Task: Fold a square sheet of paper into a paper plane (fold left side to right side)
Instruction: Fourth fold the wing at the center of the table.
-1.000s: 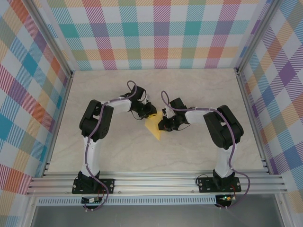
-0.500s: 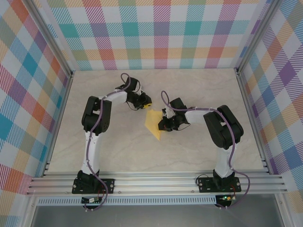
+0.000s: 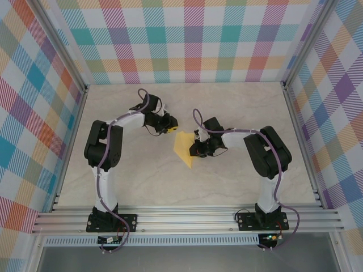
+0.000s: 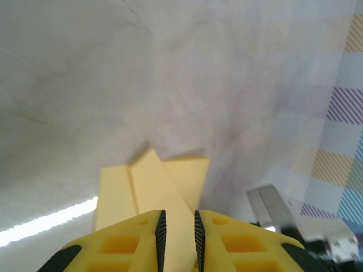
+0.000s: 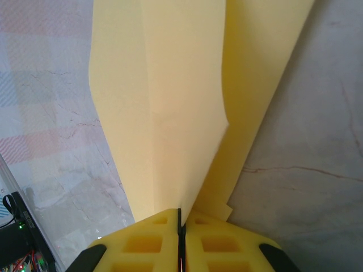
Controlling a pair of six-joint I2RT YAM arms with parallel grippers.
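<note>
The yellow-orange sheet of paper [image 3: 182,147] lies folded into a narrow kite shape in the middle of the table, its sharp tip pointing toward the near edge. My right gripper [image 3: 197,148] is shut on the paper's right side. In the right wrist view a raised flap of the paper [image 5: 170,102] runs into the closed jaws of the right gripper [image 5: 180,212]. My left gripper [image 3: 171,126] sits just up-left of the paper, apart from it. In the left wrist view the left gripper [image 4: 178,218] is open by a narrow gap holding nothing, and the paper [image 4: 152,187] lies beyond it.
Plaid walls [image 3: 187,39] close in the marble-patterned table [image 3: 142,181] at the back and both sides. An aluminium rail [image 3: 187,218] runs along the near edge with both arm bases. Bare tabletop lies in front of and behind the paper.
My left gripper has drawn back up and to the left, off the paper's top edge, with its jaws opening slightly. The right gripper and the paper have stayed put.
</note>
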